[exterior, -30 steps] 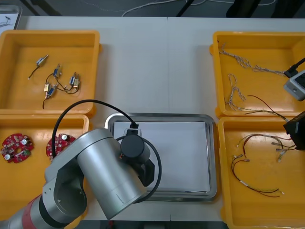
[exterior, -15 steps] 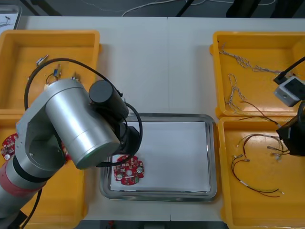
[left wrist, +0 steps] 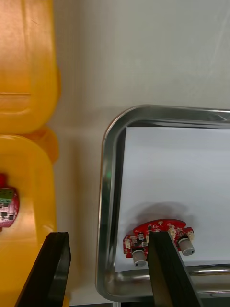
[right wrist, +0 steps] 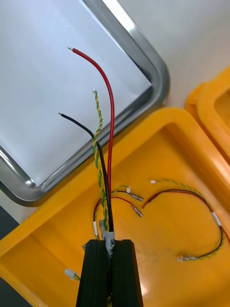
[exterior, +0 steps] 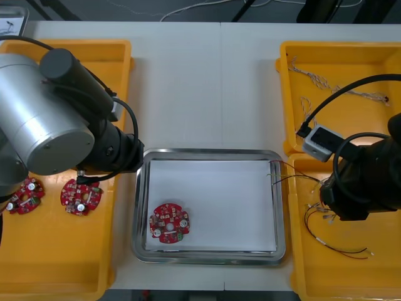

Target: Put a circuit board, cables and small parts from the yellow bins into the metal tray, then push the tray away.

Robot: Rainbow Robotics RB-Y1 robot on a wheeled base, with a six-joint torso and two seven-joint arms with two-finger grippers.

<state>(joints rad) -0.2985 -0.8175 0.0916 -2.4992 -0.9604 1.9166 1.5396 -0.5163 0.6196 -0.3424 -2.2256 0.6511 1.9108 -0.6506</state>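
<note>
A round red circuit board lies in the near left corner of the metal tray, which is white inside. In the left wrist view my left gripper is open and holds nothing. One finger hangs over the board and the other over the gap beside the tray rim. My left arm is over the left bins. My right gripper is shut on a cable of red, black and twisted yellow-green wires. It is held over the near right bin, and its free ends reach over the tray's right rim.
Two more red boards lie in the near left bin. Red and yellow cables remain in the near right bin, and thin twisted cables lie in the far right bin. Bare table lies beyond the tray.
My left arm pulled back from the tray toward the left bins, leaving the board in the tray. My right arm came in over the near right bin with the cable, toward the tray.
</note>
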